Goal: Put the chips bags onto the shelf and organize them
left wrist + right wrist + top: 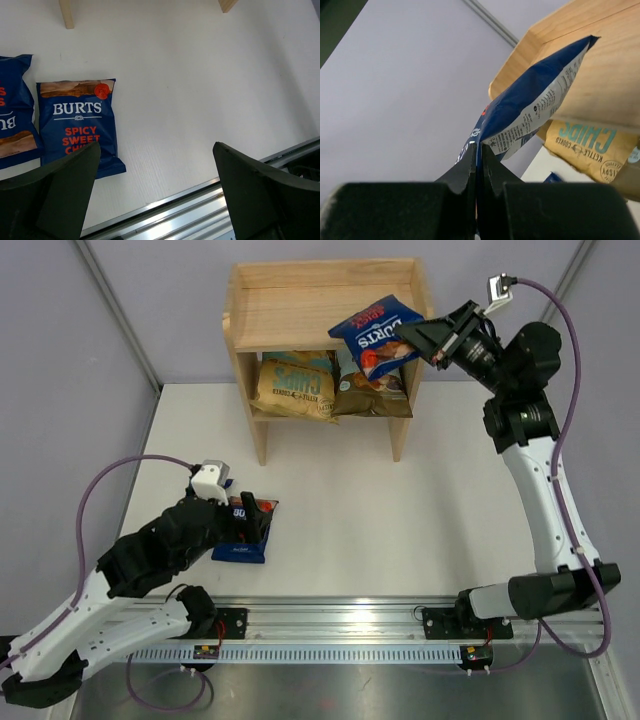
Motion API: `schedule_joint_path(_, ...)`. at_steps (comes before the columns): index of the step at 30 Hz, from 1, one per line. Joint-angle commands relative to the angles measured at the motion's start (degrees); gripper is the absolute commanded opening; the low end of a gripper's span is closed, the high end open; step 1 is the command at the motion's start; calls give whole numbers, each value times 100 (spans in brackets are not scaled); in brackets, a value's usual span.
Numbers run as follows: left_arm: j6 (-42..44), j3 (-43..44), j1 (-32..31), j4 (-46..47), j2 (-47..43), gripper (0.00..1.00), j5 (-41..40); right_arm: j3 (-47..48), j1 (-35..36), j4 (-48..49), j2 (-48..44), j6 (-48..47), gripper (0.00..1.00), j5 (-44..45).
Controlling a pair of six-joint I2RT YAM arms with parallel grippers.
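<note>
My right gripper (425, 340) is shut on the edge of a dark-blue Burts bag (378, 335) and holds it in the air over the right front of the shelf's top tier (290, 310). The right wrist view shows the pinch (479, 150) on the bag (535, 100). The large tan-and-teal bag (295, 385) and a brownish bag (372, 398) lie on the lower tier. Two more Burts bags (77, 125) (12, 110) lie flat on the table. My left gripper (252, 522) is open and empty, hovering well above them (156, 150).
The shelf (590, 65) stands at the back middle of the white table, with its legs (66, 12) in the left wrist view. A metal rail (340, 625) runs along the near edge. Purple-grey walls close in the back and sides.
</note>
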Motion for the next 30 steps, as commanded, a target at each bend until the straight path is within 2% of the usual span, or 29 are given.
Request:
schedule_joint_path(1, 318, 291, 24, -266, -348, 99, -15, 932, 0, 66, 616, 111, 6, 433)
schedule_joint_path(5, 450, 221, 24, -389, -516, 99, -155, 1924, 17, -119, 1529, 234, 4, 907)
schedule_joint_path(6, 476, 160, 24, -389, -560, 99, -173, 2093, 52, -485, 1671, 234, 4, 1022)
schedule_joint_path(11, 520, 45, 24, -328, -657, 99, -226, 2507, 342, -1129, 2164, 269, 4, 2155)
schedule_joint_path(17, 511, -34, 24, -293, -849, 99, -174, 1851, 922, -1508, 1788, 461, 8, 3500)
schedule_joint_path(22, 502, -69, 15, -266, -1061, 99, -138, 1269, 1081, -1718, 1313, 682, 11, 4510)
schedule_joint_path(26, 511, -122, 24, -205, -1193, 99, -86, 970, 1081, -1815, 1049, 901, 9, 4933)
schedule_joint_path(30, 520, -131, 15, -205, -1193, 99, -68, 1180, 1081, -2025, 1145, 937, 9, 5013)
